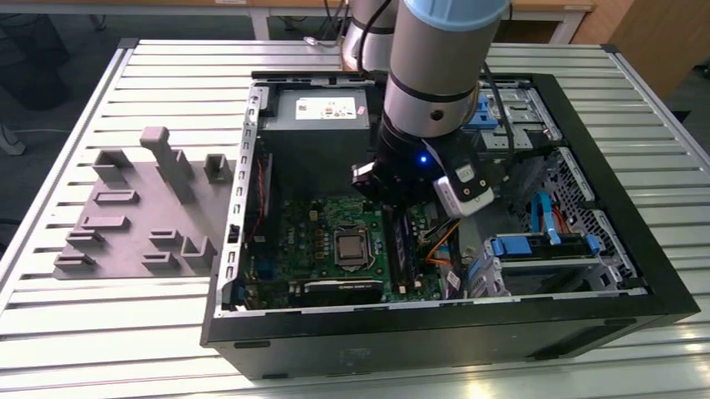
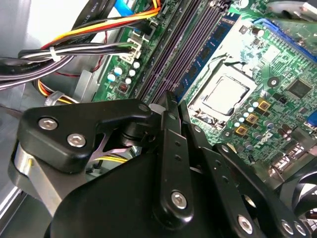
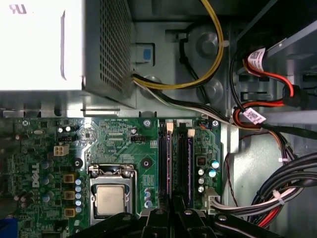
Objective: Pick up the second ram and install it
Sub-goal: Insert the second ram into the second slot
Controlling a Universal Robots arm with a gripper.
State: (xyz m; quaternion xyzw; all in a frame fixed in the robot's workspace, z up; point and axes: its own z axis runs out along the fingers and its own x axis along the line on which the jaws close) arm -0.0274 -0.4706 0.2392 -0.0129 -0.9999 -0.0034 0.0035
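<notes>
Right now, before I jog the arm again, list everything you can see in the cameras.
Computer case: one, black, open, lying on the slatted table.
Motherboard: one, green, on the case floor.
Processor: one, silver, in its socket on the motherboard.
Memory slots: several, long and black, beside the processor; whether a second ram sits in them, I cannot tell.
Power supply: one, grey, at the case's far end.
Cables: a bundle, yellow, red, black and white.
Drive bay: one, blue clips, at the exterior view's right.
Fixture tray: one, grey, on the table at the exterior view's left.
Gripper: one, black, over the memory slots.
Arm: one, grey.
</notes>
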